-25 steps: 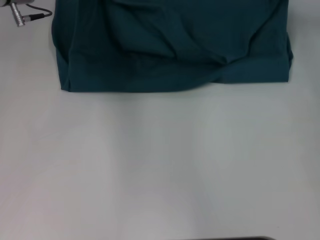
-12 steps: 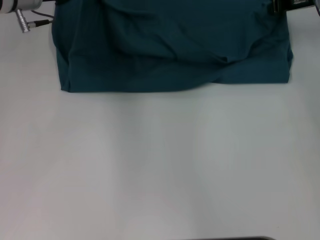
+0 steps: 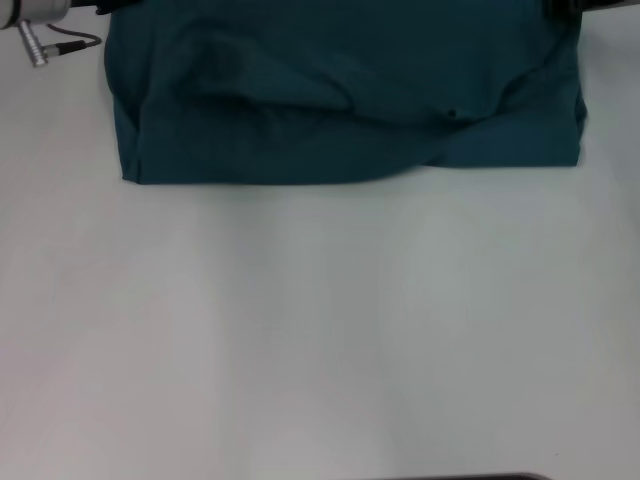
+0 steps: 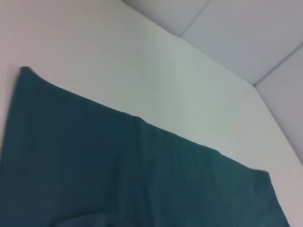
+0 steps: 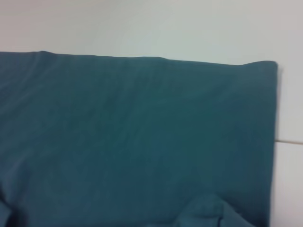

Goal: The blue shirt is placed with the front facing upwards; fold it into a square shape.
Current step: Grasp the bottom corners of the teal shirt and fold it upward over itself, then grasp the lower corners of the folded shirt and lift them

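Both grippers sit at the far top edge of the head view, and whether either one is spread or pinching cloth I cannot tell. Of the left gripper (image 3: 35, 12) only a silver cylinder with a small plug and thin dark cable shows at the top left corner, just beside the cloth's left edge; of the right gripper (image 3: 590, 6) only a dark sliver shows at the top right corner, over the cloth's right edge.

One garment is in view: the large dark teal-blue soft cotton shirt (image 3: 350, 90), lying across the far part of the white table (image 3: 320, 330). Its near edge runs nearly straight across, with a layer doubled beneath it, and a raised crease crosses its middle.

Only the head view shows the wide bare stretch of table between the shirt and the robot, plus narrow strips of table on either side of the cloth. The left wrist view shows the shirt (image 4: 118, 175) with one straight edge and a corner, white table beyond it, and grey panels past the table's edge. The right wrist view shows the shirt (image 5: 137, 142) filling most of the picture, one square corner, and a small fold at the near edge.
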Robot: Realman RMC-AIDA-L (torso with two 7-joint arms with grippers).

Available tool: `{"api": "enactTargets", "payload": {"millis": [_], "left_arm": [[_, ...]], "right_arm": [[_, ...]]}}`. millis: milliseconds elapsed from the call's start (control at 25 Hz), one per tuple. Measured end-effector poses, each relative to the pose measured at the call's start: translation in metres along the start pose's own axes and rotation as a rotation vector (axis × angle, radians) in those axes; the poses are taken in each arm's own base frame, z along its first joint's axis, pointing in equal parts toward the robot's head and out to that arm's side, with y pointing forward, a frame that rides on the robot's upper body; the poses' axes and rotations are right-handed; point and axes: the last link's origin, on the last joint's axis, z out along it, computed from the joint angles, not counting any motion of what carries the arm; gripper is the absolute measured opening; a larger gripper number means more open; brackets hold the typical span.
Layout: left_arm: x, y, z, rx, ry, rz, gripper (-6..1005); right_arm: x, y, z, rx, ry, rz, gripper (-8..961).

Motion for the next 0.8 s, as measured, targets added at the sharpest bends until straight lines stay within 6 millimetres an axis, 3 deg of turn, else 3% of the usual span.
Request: {"api": "enactTargets", "payload": {"millis": [80,200,440,480,640,800], "left_arm": [[0.000,-0.003,-0.001,0.008,0.007,-0.015,315],[-0.002,-0.005,-0.002,0.009,0.006,-0.020,437],[-0.005,-0.007,-0.005,0.006,0.012,-0.021,716],[-0.005,-0.007,-0.006,0.003,0.014,-0.021,719],[-0.010,-0.008,-0.017,-0.022,0.020,-0.019,729],[-0.018,-0.010,-0.032,-0.096,0.017,-0.062,740]], "right_arm": [[-0.003,-0.002,-0.003,0.010,-0.007,-0.013,143],[-0.008,-0.002,-0.010,0.000,-0.013,-0.020,373],[-0.020,0.005,-0.039,-0.143,-0.070,0.032,644],[-0.019,0.007,-0.046,-0.192,-0.083,0.052,673],[0.001,0.006,-0.066,-0.401,-0.135,0.140,792],[0.038,-0.004,-0.087,-0.578,-0.212,0.247,780]]}}
